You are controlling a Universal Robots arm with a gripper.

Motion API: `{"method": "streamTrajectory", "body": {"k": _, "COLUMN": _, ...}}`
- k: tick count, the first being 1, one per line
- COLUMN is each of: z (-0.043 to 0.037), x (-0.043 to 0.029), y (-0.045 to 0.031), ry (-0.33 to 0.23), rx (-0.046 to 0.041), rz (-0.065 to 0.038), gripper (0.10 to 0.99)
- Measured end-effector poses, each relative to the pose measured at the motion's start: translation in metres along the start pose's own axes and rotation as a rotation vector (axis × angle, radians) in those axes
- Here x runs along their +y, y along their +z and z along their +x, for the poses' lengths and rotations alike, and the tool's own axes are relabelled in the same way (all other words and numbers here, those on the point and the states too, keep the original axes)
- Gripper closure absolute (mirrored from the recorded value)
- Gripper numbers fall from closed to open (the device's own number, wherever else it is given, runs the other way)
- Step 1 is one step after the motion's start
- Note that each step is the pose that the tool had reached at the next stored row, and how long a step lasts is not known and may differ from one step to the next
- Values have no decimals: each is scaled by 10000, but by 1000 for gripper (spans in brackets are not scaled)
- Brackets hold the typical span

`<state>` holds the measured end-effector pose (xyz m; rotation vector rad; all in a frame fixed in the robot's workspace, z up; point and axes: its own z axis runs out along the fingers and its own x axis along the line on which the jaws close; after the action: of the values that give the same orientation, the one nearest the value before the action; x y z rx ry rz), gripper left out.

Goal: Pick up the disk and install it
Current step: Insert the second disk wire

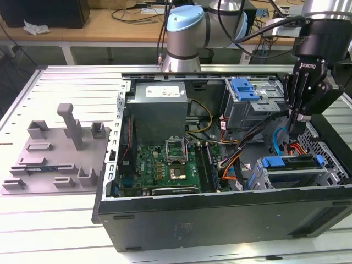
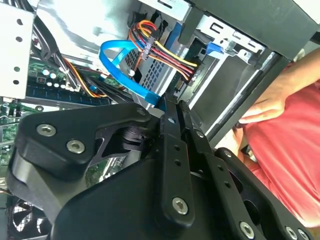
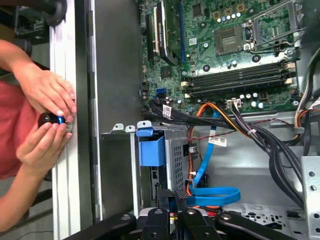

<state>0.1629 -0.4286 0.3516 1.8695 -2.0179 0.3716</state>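
you see one gripper [image 1: 297,115] hanging over the open case [image 1: 220,212], its fingers [image 2: 176,131] closed on the blue cable, one disk [image 1: 291,165] seated in the lower bay under its blue bracket, one blue cable [image 3: 214,194] looping just beside it, two hands [image 3: 47,92] at the case's outer edge

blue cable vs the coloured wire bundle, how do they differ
The blue cable is one flat single-colour band; the wire bundle is several thin red, yellow, orange and black strands. The blue cable bends in a wide loop; the wire bundle runs nearly straight. Both sit by the drive cage.
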Motion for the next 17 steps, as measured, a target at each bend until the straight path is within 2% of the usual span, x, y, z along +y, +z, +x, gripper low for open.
{"method": "streamTrajectory", "body": {"k": 3, "z": 51, "x": -1, "y": 15, "ry": 2, "rx": -185, "rz": 29, "gripper": 925}}
{"method": "streamTrajectory", "body": {"k": 9, "z": 154, "x": -3, "y": 43, "ry": 29, "rx": -391, "rz": 111, "gripper": 925}}
{"method": "streamTrajectory", "body": {"k": 11, "z": 182, "x": -5, "y": 56, "ry": 39, "rx": -551, "rz": 150, "gripper": 925}}
{"method": "streamTrajectory", "body": {"k": 12, "z": 202, "x": -7, "y": 65, "ry": 45, "rx": -673, "rz": 176, "gripper": 925}}
{"method": "streamTrajectory", "body": {"k": 15, "z": 247, "x": -10, "y": 87, "ry": 47, "rx": -861, "rz": 203, "gripper": 925}}
{"method": "streamTrajectory", "body": {"k": 17, "z": 276, "x": -13, "y": 101, "ry": 46, "rx": -954, "rz": 210, "gripper": 925}}
